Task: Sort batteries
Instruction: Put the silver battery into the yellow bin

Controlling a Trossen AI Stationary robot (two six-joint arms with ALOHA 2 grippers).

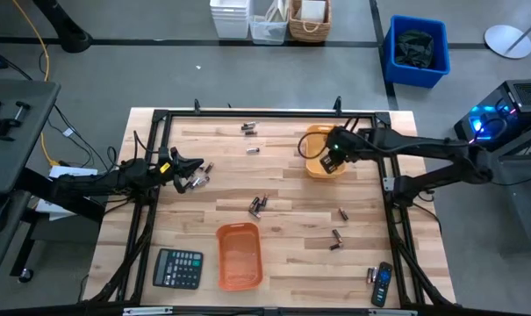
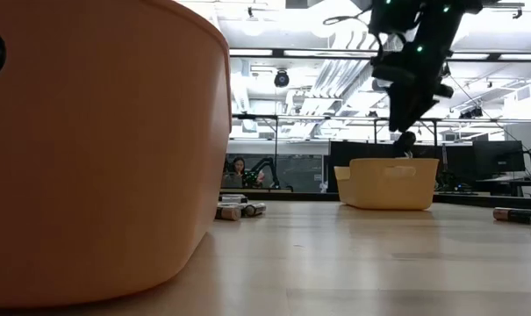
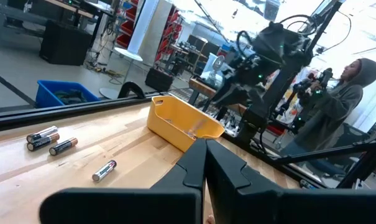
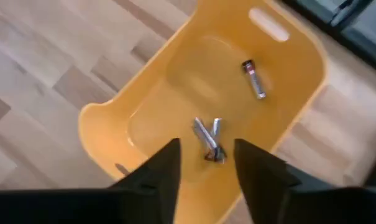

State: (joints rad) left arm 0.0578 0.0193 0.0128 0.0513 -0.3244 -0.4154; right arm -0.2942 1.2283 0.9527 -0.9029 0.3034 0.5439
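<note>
Small dark cylindrical batteries lie scattered on the wooden table: a cluster (image 1: pixel 198 182) by the left side, a few (image 1: pixel 257 207) in the middle, others at the far edge (image 1: pixel 247 128) and toward the right (image 1: pixel 336 238). Three batteries (image 4: pixel 209 140) lie on the floor of the yellow tray (image 1: pixel 318 140). My right gripper (image 4: pixel 206 163) hangs open just above that tray (image 4: pixel 299 68), holding nothing; the low view shows it (image 2: pixel 405 132) over the tray's rim. My left gripper (image 3: pixel 204 168) is shut, hovering near the left cluster (image 1: pixel 195 164).
An orange tray (image 1: pixel 239 255) stands near the near edge and fills the low view's left (image 2: pixel 98 149). A black calculator (image 1: pixel 177 269) sits left of it, a black remote (image 1: pixel 382 284) at the near right corner. A person (image 3: pixel 337 106) stands beyond the table.
</note>
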